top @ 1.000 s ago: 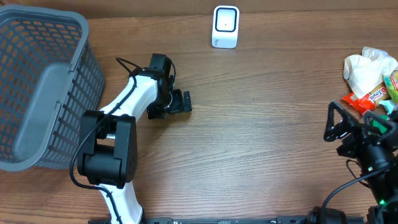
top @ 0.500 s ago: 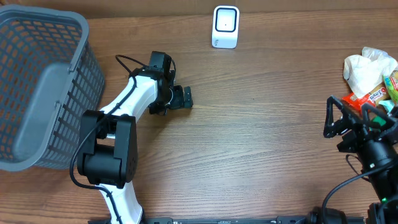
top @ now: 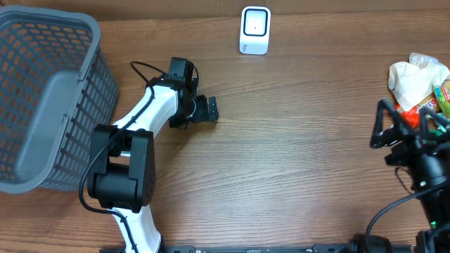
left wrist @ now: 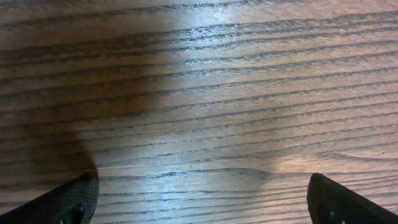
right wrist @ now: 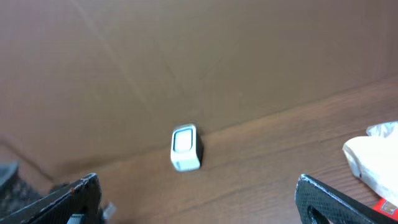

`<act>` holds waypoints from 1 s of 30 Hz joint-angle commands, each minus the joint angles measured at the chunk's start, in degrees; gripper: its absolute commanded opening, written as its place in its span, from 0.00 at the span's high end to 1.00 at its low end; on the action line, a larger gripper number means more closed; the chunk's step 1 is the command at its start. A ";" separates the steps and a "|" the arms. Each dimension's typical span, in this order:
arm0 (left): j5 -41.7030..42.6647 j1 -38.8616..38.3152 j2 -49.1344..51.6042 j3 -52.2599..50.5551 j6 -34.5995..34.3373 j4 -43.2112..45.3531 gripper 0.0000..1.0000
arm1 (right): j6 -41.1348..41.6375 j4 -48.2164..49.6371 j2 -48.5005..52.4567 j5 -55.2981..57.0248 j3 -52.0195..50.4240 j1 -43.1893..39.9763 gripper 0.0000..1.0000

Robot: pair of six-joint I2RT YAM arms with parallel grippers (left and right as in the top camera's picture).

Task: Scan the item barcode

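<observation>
Packets [top: 418, 91] lie in one small heap at the right edge of the tabletop [top: 302, 154]. At least three can be counted: a crumpled white packet [top: 413, 79], a glossy red-orange packet [top: 410, 109] and a yellow-green one cut off by the frame; any barcode is too small to make out. One white scanner [top: 254, 29], a rounded block with a pale window, stands at the far edge. One grey plastic lattice basket [top: 42, 105] sits far left. There are two arms: the left claw [top: 211, 111] gapes over bare wood grain, and the right claw [right wrist: 196, 193] is spread wide near the heap, grasping nothing.
</observation>
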 commanded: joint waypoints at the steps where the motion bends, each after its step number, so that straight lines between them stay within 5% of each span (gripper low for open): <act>1: 0.74 -0.13 1.88 -0.94 1.29 -0.24 0.00 | -12.61 -4.09 -2.69 0.70 0.31 3.34 0.00; 5: 0.83 -0.15 1.88 -0.94 1.25 -0.74 0.00 | -25.14 -11.85 -5.75 1.31 -0.61 7.30 0.00; 11: 1.03 -0.20 1.88 -0.94 1.20 -2.05 0.00 | -26.82 -11.87 -11.85 1.07 -9.49 15.34 0.00; 25: 1.18 -0.20 1.88 -0.94 0.37 -7.56 0.00 | -15.17 29.75 -14.23 5.03 -39.28 17.94 0.00; 30: 1.18 -0.17 1.88 -0.94 0.37 -7.80 0.00 | -9.86 35.34 -14.23 9.42 -45.72 17.94 0.00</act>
